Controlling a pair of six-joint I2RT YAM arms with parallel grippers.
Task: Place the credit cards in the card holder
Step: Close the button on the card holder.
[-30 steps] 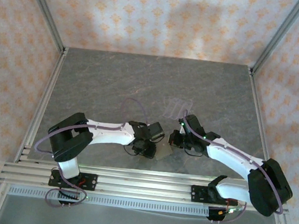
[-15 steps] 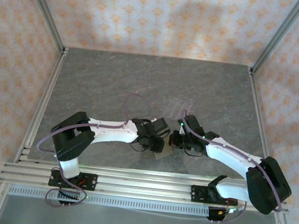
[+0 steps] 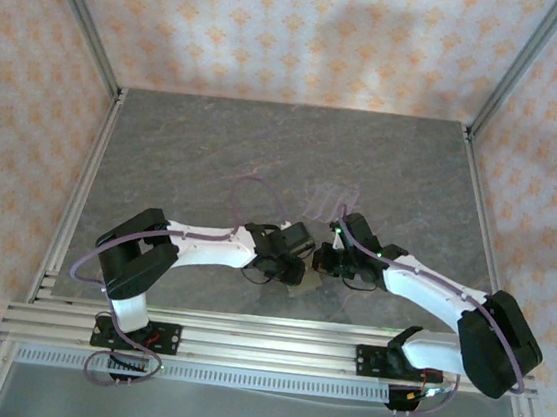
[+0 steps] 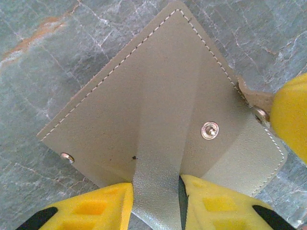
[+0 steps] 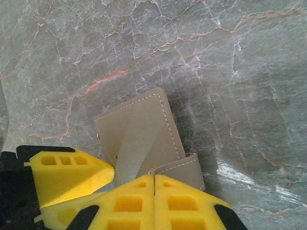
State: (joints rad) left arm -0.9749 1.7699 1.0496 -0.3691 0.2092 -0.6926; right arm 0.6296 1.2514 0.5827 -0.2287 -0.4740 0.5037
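The tan card holder lies open on the stone table, between the two grippers. My left gripper is part open around the holder's near corner, with no card in it. The holder's own shiny surface runs down between the left gripper's fingers. My right gripper is shut, its tips pinching the holder's snap strap at the near edge. One right finger covers the strap's end. Whether a card sits inside a pocket is hidden.
A clear slotted plastic rack stands just beyond the grippers, mid-table. Metal frame posts and patterned walls enclose the grey stone tabletop. Both arms meet low near the table's front rail.
My left gripper has moved right and slightly away, closing in on the card holder. The right gripper has stayed at the holder.
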